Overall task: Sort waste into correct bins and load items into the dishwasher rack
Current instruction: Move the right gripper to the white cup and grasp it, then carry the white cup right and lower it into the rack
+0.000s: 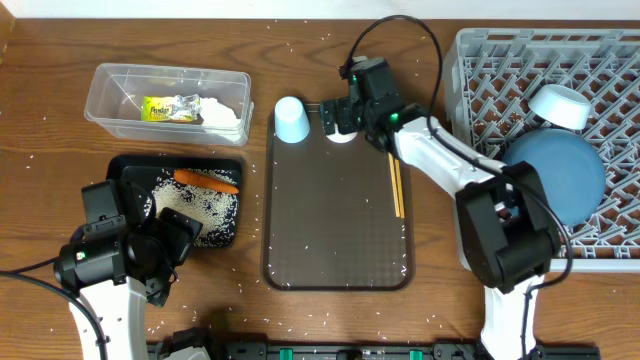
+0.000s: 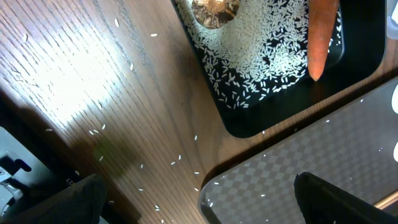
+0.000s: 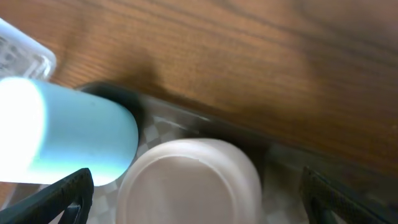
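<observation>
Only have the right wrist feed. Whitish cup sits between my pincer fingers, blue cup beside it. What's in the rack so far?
Observer: The rack holds the blue plate and the white bowl.
Operator: What else is left to load?
Observer: The chopsticks. They lie on the brown serving tray, along its right edge.
Operator: Other arm busy?
Observer: No. The left pincer is open and empty, hanging by a corner of the black tray.
</observation>
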`<state>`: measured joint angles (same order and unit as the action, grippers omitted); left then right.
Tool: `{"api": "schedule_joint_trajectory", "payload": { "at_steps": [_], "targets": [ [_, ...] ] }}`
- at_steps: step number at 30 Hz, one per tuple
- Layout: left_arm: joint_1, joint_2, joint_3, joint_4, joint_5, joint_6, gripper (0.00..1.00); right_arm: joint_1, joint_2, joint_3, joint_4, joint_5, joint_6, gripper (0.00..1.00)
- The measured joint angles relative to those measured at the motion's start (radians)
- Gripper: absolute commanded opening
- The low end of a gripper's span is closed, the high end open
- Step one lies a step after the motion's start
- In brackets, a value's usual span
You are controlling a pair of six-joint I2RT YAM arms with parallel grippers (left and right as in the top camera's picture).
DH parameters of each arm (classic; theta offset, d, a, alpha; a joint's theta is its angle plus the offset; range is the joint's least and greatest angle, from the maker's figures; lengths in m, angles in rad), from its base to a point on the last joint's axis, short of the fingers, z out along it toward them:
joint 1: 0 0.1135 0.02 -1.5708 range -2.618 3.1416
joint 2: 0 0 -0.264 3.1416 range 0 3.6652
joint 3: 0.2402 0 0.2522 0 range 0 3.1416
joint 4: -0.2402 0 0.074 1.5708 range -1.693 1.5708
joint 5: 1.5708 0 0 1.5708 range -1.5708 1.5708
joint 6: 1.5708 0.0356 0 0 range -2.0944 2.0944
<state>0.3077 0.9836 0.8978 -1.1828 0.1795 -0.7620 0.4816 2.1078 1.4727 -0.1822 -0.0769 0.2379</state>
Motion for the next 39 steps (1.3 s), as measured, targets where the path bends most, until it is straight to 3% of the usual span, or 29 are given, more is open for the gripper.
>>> {"api": "schedule_joint_trajectory", "payload": {
  "at_steps": [5, 12, 15, 22, 29, 34, 39],
  "targets": [
    [0.000, 0.000, 0.000, 0.000, 0.000, 0.000, 0.98, 0.027, 0.040, 0.000, -0.016, 0.056, 0.000, 0.94],
    [0.000, 0.000, 0.000, 0.000, 0.000, 0.000, 0.98, 0.030, 0.042, 0.002, -0.030, 0.095, -0.005, 0.59],
    [0.000, 0.000, 0.000, 0.000, 0.000, 0.000, 0.98, 0.031, 0.037, 0.005, -0.032, 0.104, -0.002, 0.49],
    [0.000, 0.000, 0.000, 0.000, 0.000, 0.000, 0.98, 0.029, 0.007, 0.005, -0.066, 0.111, -0.003, 0.50],
    [0.000, 0.000, 0.000, 0.000, 0.000, 0.000, 0.98, -0.006, -0.197, 0.005, -0.179, 0.143, -0.003, 0.52],
    [0.000, 0.000, 0.000, 0.000, 0.000, 0.000, 0.98, -0.135, -0.393, 0.007, -0.269, 0.179, -0.012, 0.56],
    [0.000, 0.000, 0.000, 0.000, 0.000, 0.000, 0.98, -0.369, -0.499, 0.008, -0.343, 0.198, -0.037, 0.56]
  ]
}}
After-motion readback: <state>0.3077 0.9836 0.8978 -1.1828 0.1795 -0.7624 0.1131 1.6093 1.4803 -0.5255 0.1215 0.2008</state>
